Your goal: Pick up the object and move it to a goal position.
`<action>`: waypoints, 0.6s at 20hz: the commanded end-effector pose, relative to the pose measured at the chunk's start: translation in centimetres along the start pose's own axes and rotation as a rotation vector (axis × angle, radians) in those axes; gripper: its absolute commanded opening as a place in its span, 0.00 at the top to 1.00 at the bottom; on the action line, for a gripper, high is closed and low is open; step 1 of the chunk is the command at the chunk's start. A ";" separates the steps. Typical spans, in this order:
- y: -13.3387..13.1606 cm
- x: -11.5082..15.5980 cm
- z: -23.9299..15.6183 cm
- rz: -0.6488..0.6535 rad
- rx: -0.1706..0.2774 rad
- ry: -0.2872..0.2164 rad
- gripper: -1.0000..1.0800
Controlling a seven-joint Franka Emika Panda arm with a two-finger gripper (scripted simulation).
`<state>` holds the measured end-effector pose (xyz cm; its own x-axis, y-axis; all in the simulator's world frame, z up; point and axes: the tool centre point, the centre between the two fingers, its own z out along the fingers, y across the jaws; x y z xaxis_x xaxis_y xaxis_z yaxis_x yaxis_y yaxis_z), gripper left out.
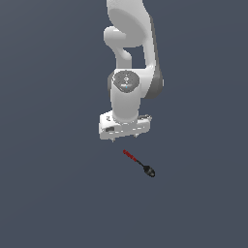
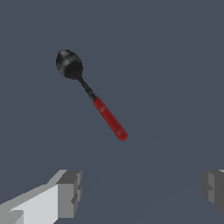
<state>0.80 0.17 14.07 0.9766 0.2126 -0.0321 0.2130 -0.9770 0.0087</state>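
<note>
Close to the wrist camera, your gripper (image 2: 140,192) has its jaws wide apart and holds nothing. Further out, the spoon (image 2: 92,94) lies flat on the grey floor (image 2: 175,65), not between the fingers (image 2: 70,192) but beyond them. If you descend here, you risk closing on air. The handle is thin, so a small offset can push it away or make it slip.

A small, thin spoon (image 1: 139,164) (image 2: 91,94) lies flat on the dark worktop (image 1: 58,193), untouched. Its red handle joins a slim black neck ending in a glossy black oval head; the handle end points toward the end effector (image 1: 125,140), near it.
</note>
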 end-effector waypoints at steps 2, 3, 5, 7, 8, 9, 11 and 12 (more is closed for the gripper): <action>-0.6 1.1 0.9 -0.092 -0.003 0.002 0.04; -0.8 1.4 1.2 -0.122 -0.004 0.003 0.04; -1.2 2.2 1.9 -0.188 -0.006 0.005 0.04; -1.6 2.9 2.6 -0.255 -0.007 0.007 0.04; -1.8 3.3 2.9 -0.288 -0.007 0.008 0.04; -2.1 3.7 3.3 -0.321 -0.007 0.009 0.04; -2.5 4.4 4.0 -0.387 -0.007 0.012 0.04; -2.8 4.7 4.3 -0.420 -0.007 0.014 0.04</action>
<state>4.26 3.35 10.12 0.8345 0.5506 -0.0234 0.5508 -0.8346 0.0055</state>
